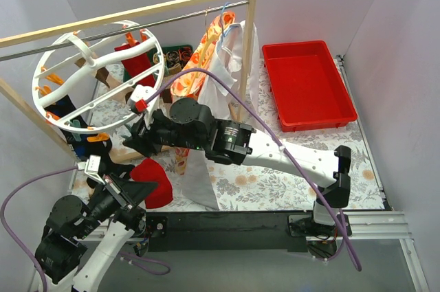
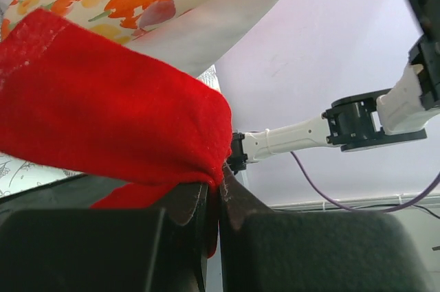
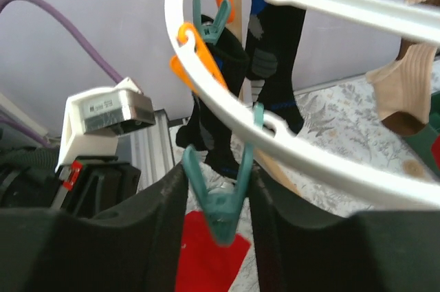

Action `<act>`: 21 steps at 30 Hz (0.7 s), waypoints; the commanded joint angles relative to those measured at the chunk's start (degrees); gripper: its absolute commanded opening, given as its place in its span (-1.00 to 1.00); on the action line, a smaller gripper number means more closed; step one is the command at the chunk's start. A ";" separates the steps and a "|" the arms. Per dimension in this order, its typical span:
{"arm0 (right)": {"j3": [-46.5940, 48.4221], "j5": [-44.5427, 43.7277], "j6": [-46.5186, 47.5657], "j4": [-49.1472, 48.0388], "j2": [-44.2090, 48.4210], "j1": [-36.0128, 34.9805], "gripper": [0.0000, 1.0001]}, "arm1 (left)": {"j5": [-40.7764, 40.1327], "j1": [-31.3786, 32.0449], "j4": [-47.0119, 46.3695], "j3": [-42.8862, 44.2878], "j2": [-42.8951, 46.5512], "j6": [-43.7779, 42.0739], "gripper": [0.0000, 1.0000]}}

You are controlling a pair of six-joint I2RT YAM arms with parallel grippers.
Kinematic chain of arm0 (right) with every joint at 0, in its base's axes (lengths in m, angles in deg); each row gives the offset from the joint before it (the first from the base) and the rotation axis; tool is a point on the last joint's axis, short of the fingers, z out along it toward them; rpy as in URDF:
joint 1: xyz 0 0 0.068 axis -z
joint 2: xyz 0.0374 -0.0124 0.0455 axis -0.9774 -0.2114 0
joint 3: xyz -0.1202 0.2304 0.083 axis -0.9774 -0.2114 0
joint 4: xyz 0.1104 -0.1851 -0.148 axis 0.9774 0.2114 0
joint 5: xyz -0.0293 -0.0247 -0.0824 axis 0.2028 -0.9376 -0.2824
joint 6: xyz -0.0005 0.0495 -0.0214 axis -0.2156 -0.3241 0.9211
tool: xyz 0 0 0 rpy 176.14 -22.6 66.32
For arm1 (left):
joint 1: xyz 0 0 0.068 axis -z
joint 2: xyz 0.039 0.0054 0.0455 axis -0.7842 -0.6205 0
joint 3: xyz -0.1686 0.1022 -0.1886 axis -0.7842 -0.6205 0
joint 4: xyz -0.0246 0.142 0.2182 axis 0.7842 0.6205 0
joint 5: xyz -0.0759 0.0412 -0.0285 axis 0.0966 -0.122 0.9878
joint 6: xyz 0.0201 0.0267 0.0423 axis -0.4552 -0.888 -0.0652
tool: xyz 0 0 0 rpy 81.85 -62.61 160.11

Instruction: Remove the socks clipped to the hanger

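The right claw (image 3: pixel 218 185) is opening around a teal clip (image 3: pixel 221 213) on the lower rim of the hanger (image 3: pixel 330 161). Its arm stretches leftward across the desk (image 1: pixel 275 182) from its base on the right. Black socks (image 3: pixel 275 45) and a tan sock (image 3: pixel 402 93) hang clipped to the hanger. Below the hanger, the left claw (image 2: pixel 218 203) is clenched on a red sock (image 2: pixel 103 113), its arm folded low at the desk's near edge.

The white wheel-shaped hanger (image 1: pixel 81 46) hangs tilted at upper left, with a red sock (image 1: pixel 137 62), black socks (image 1: pixel 69 110) and a tan-and-brown sock (image 1: pixel 103 75) clipped to it. A second red sock (image 1: pixel 152 181) sits free of it, lower left.
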 commanded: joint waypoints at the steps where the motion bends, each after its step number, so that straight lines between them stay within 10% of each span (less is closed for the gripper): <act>1: -4.58 2.28 -1.90 -2.17 6.15 -0.25 0.00 | 1.75 0.03 -1.42 1.07 1.02 -0.30 -1.00; 11: -20.83 11.93 -0.87 -2.70 16.09 -0.25 0.96 | 5.96 0.03 -4.49 0.89 -2.40 -3.02 -1.00; 21: -39.99 30.40 8.64 -8.92 25.94 -0.25 0.91 | 21.34 0.03 -12.13 1.06 -7.76 -6.81 -1.00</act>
